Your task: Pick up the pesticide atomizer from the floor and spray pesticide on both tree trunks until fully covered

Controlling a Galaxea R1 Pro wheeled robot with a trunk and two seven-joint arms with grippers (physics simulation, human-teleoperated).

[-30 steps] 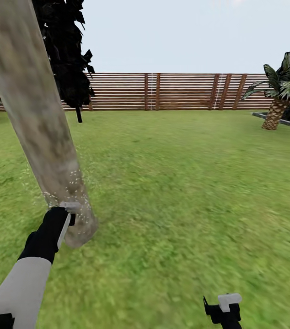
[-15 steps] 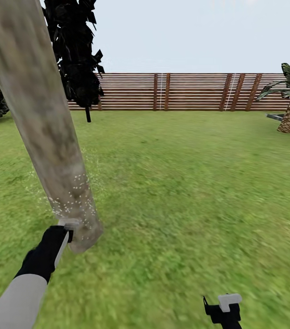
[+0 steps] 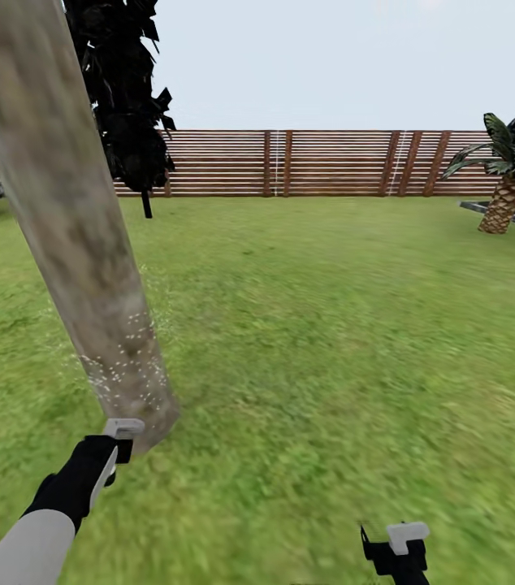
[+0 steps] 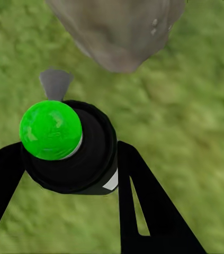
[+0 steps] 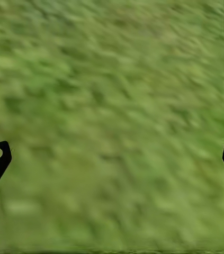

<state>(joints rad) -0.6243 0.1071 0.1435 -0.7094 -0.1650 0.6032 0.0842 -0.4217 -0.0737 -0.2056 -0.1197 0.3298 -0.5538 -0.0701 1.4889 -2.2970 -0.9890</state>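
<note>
My left pincer [image 4: 72, 159] is clenched on the pesticide atomizer [image 4: 64, 143], nozzle toward the tree trunk [image 3: 87, 244] base at eleven o'clock; right pincer [image 5: 112, 153] released. Aimed so low, I risk leaving higher bark unsprayed.

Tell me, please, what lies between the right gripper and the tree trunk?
In the head view, bare green lawn separates the right gripper from the tree trunk; nothing stands on that stretch.
</note>
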